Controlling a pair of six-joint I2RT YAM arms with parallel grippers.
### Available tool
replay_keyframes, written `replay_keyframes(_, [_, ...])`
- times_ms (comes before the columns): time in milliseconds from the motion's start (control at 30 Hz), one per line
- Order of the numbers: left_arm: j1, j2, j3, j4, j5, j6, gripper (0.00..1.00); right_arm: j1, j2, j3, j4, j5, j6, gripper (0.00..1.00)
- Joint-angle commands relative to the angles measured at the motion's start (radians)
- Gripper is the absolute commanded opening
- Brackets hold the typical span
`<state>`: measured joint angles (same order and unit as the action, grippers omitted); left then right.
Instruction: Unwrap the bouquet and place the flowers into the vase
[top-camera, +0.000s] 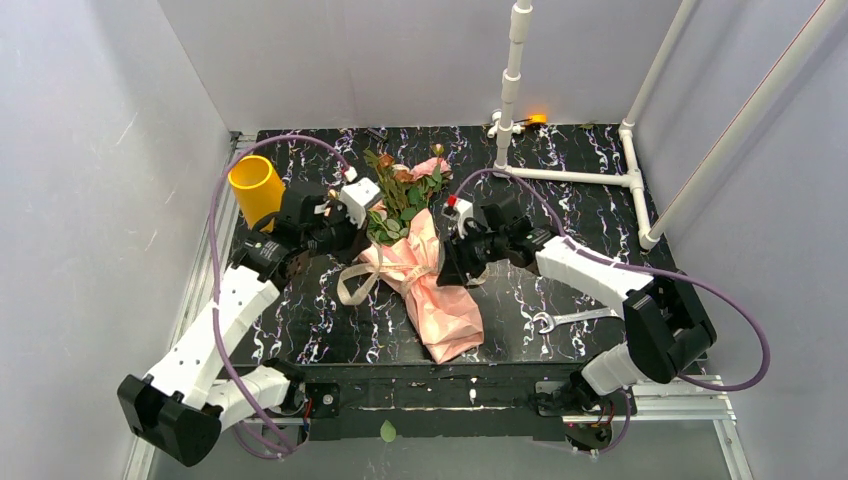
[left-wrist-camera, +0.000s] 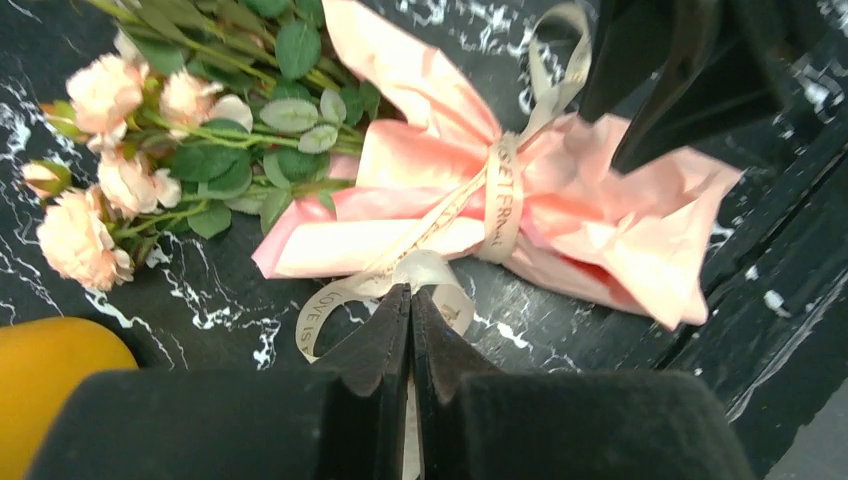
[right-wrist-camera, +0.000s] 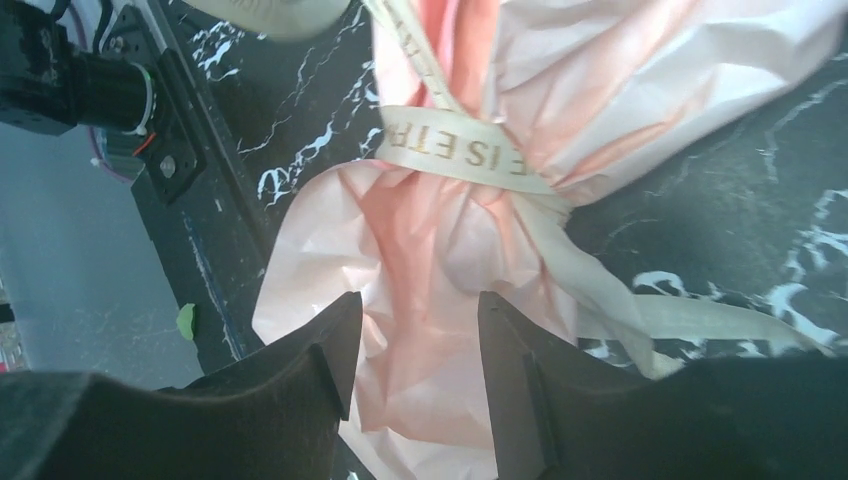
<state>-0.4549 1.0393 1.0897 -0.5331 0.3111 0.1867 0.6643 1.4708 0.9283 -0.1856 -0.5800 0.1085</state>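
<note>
Left wrist, bouquet (left-wrist-camera: 300, 170) in crinkled pink paper (left-wrist-camera: 640, 230), left pincer (left-wrist-camera: 410, 292) clamped on ribbon (left-wrist-camera: 500, 200), right pincer (right-wrist-camera: 418, 300) parted, empty.

Left gripper (left-wrist-camera: 411, 296) clamped tight on the beige ribbon (left-wrist-camera: 503, 195); bouquet (left-wrist-camera: 410, 160) lay just ahead, yellow vase (left-wrist-camera: 45, 385) beside the claw's left.

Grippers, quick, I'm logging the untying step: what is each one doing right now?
Left gripper: closed, pinching the ribbon.
Right gripper: open, jaws apart over the pink paper, holding nothing.
</note>
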Motion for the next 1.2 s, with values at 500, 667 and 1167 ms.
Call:
replay_keyframes(500, [-0.204, 0.283, 0.12, -0.008, -0.094, 0.218, 0.65, -0.227, 0.059, 0.056, -0.036, 0.233, -0.051, 0.61])
replay_keyframes(667, [-0.253, 0.368, 0.152, -0.013, -0.083, 0.213, 0.68, -0.228, 0.107, 0.049, -0.036, 0.306, -0.085, 0.63])
replay_keyframes(1167, [-0.294, 0.417, 0.135, -0.005, -0.102, 0.216, 0.76, -0.231, 0.216, 0.148, -0.178, 0.332, -0.157, 0.09])
